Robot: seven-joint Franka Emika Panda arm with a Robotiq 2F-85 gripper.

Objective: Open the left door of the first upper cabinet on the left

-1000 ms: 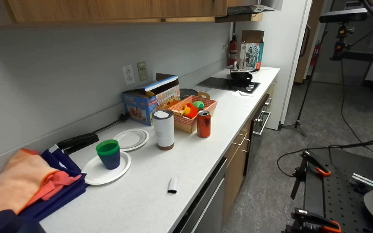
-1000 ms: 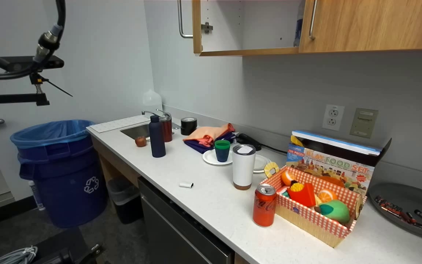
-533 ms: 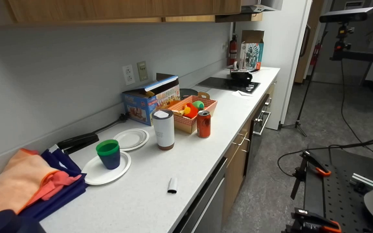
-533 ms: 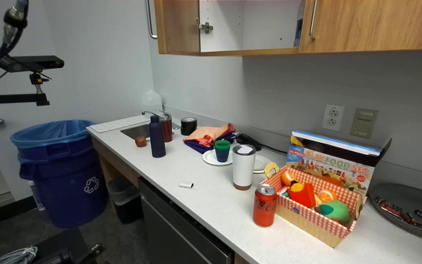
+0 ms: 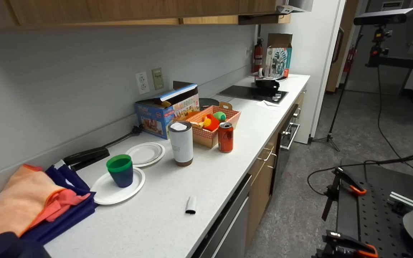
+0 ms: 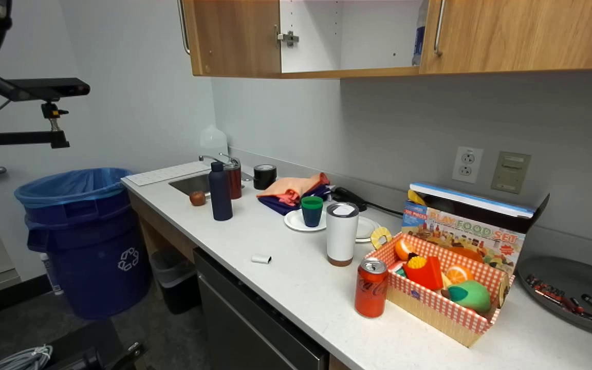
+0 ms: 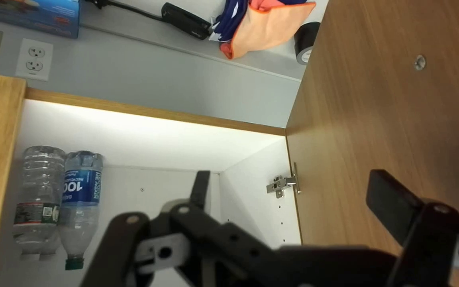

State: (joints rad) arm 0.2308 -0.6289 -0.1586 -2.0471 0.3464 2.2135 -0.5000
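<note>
In an exterior view we see the first upper cabinet [image 6: 311, 46] from upper centre to upper right of the frame, its left door [image 6: 239, 38] swung open just left of upper centre; the door's free edge points to the left of the frame, its inner face is turned our way, and its silver handle [image 6: 183, 28] runs nearly upright, close to that edge; the frame cuts off the door's top, so we cannot tell which way its long axis lies; the right door [image 6: 522, 36], at upper right, is closed. In the wrist view the left door fills the right side, a metal hinge [image 7: 281, 184] right of centre; the gripper [image 7: 290, 185] spans the bottom, its fingers [image 7: 391, 203] spread wide; one overlaps the door's inner face, but we cannot tell whether they touch; at lower left, two clear bottles [image 7: 80, 187] stand side by side within.
</note>
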